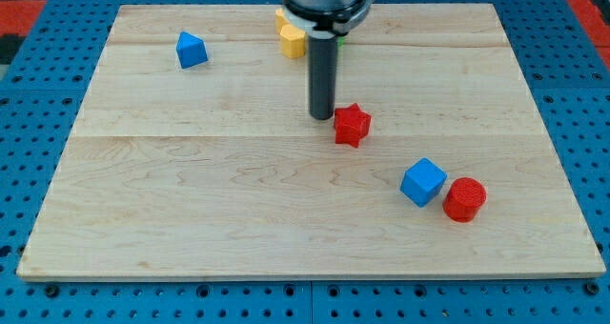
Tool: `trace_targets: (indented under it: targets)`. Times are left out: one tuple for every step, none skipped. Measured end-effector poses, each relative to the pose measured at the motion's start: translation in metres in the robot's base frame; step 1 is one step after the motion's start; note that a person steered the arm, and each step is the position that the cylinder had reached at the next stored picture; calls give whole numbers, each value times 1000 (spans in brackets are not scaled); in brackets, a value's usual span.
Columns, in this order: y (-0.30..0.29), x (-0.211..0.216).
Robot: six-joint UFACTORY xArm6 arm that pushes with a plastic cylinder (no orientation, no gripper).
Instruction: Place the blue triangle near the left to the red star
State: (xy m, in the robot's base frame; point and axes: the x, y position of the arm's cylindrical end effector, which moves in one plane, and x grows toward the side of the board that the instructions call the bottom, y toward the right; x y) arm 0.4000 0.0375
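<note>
My tip (321, 117) rests just left of the red star (352, 125), perhaps touching it; no fingers exist to open or close. The blue triangle (192, 50) sits well apart at the view's upper left, unmoved; yellow blocks (291, 38) hide partly behind the rod.

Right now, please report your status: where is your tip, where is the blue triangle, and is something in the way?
My tip just left of red star. Blue triangle far off, upper left. Path between them open.
</note>
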Motion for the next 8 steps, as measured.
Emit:
trace_targets:
  targets:
    - [27,27]
    - [69,49]
    - [-12,12]
    - [-144,-12]
    - [-246,-78]
    - [-293,-130]
    - [-212,-135]
    - [-174,-94]
